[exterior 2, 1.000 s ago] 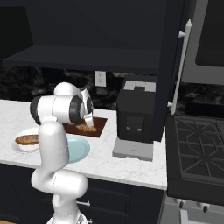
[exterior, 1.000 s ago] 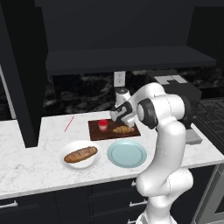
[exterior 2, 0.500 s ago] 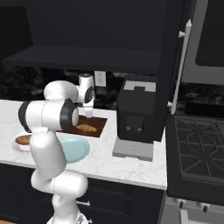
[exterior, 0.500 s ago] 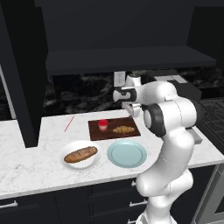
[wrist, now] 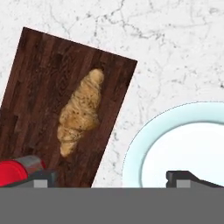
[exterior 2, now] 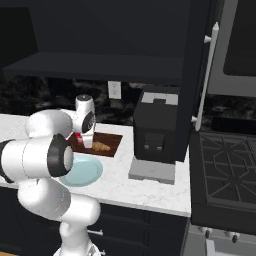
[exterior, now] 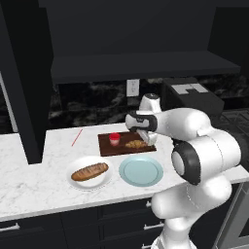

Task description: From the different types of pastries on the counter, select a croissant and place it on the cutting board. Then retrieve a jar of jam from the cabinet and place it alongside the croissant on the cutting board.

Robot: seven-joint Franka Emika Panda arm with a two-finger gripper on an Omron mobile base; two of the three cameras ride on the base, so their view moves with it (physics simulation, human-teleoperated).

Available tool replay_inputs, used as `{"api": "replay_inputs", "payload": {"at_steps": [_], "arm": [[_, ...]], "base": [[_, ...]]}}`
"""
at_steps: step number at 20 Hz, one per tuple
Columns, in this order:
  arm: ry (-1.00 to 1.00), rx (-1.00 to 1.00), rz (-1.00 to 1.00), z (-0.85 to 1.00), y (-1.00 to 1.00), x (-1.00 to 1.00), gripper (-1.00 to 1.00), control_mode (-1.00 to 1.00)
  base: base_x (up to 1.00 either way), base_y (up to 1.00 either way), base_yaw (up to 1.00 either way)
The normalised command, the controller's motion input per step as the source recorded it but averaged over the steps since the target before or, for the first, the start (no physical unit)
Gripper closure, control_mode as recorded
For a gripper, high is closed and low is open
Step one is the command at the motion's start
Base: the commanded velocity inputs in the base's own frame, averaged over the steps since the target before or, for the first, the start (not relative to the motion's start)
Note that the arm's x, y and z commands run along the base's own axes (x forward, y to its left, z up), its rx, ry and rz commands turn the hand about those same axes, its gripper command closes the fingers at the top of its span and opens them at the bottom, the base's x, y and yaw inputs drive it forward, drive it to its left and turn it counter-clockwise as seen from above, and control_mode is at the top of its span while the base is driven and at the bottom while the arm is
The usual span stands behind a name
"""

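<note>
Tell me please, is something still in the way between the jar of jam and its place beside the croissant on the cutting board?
Nothing visible is. The jar of jam already stands on the cutting board, close beside the croissant, and the gripper is open above the board.

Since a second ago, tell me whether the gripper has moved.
Yes. The gripper has risen from low over the cutting board and now hangs open above it, clear of the jar of jam and croissant.

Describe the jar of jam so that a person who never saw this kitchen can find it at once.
On the white marble counter, find the dark wooden cutting board behind the pale blue plate. The jar of jam stands on the board's left part, beside the croissant. It is the board's sole red thing, small and round.
</note>
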Motion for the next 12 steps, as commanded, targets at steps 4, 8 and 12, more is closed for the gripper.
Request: {"api": "replay_inputs", "payload": {"at_steps": [4, 8, 12], "arm": [[-0.18, 0.0, 0.0, -0.2, 0.42, -1.0, -1.0, -1.0], [-0.19, 0.0, 0.0, -0.13, 0.33, -1.0, -1.0, -1.0], [-0.2, 0.0, 0.0, -0.04, 0.19, -1.0, -1.0, -1.0]], "base": [[0.0, 0.0, 0.0], [0.0, 0.0, 0.0], [0.0, 0.0, 0.0]]}}
